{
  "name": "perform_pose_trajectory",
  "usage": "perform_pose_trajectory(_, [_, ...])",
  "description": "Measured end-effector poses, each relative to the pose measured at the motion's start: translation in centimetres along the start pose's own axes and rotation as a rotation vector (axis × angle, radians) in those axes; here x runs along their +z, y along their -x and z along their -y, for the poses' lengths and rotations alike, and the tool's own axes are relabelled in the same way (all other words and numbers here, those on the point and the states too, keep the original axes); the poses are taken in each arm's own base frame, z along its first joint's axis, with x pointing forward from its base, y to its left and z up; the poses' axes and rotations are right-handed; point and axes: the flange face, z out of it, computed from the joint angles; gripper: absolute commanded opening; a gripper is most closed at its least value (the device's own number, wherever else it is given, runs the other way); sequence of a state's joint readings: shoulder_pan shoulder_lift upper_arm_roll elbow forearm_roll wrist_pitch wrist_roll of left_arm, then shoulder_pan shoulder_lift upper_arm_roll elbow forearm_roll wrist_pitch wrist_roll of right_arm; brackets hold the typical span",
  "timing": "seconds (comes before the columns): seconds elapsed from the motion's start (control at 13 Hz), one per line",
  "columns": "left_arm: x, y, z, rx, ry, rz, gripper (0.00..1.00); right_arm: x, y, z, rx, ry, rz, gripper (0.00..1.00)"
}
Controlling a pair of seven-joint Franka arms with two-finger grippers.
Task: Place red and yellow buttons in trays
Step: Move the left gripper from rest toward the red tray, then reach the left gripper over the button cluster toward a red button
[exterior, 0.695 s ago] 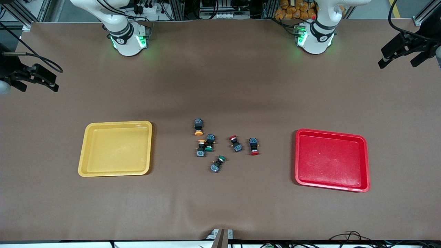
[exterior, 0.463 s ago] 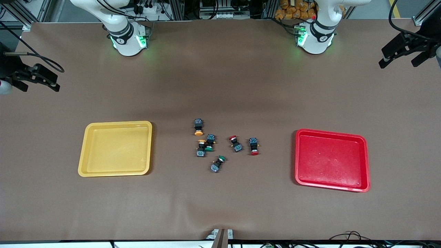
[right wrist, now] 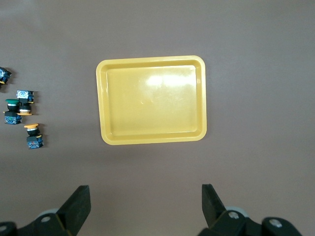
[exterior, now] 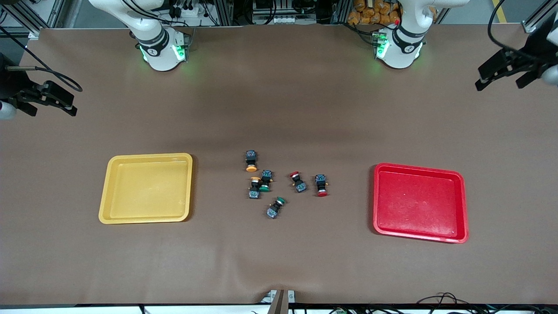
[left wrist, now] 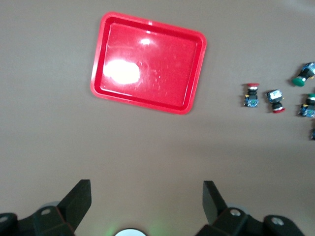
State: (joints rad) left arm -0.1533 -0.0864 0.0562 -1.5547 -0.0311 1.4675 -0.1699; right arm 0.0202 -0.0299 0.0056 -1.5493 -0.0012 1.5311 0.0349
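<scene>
While both my claws hang wide open and empty, left claw (left wrist: 142, 206) over bare table (exterior: 279, 109) above the red tray (exterior: 420, 203), right claw (right wrist: 142, 206) above the yellow tray (exterior: 146, 188), the red buttons (exterior: 309, 183) lie mid-table toward my left arm's end

Left wrist view's edge cuts off a green-capped button (left wrist: 309, 104); right wrist view's edge clips another button (right wrist: 3, 74).

Brown table (exterior: 305, 100) bears yellow tray (exterior: 114, 187), red tray (exterior: 463, 205), six buttons (exterior: 279, 185).

2 red buttons (exterior: 309, 183), 2 yellow buttons (exterior: 252, 174), 2 green buttons (exterior: 271, 194); 2 trays, 1 yellow tray (exterior: 146, 188), 1 red tray (exterior: 420, 203).
</scene>
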Motion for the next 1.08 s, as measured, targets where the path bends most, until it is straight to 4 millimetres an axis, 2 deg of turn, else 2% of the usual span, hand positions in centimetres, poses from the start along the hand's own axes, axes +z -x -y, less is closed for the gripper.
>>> perform_pose_trajectory(0.54, [9.8, -5.5, -4.8, 0.020, -0.030, 0.105, 1.00, 0.2, 0.0, 0.0, 0.000, -0.001, 0.004, 1.00])
perform_pose_trajectory(0.85, [15.8, -8.3, -8.8, -0.035, -0.018, 0.108, 1.00, 0.2, 0.0, 0.0, 0.000, -0.002, 0.003, 1.00])
perform_pose_trajectory(1.08, [21.1, -9.4, -13.1, -0.079, -0.021, 0.113, 1.00, 0.2, 0.0, 0.1, 0.000, -0.002, 0.002, 1.00])
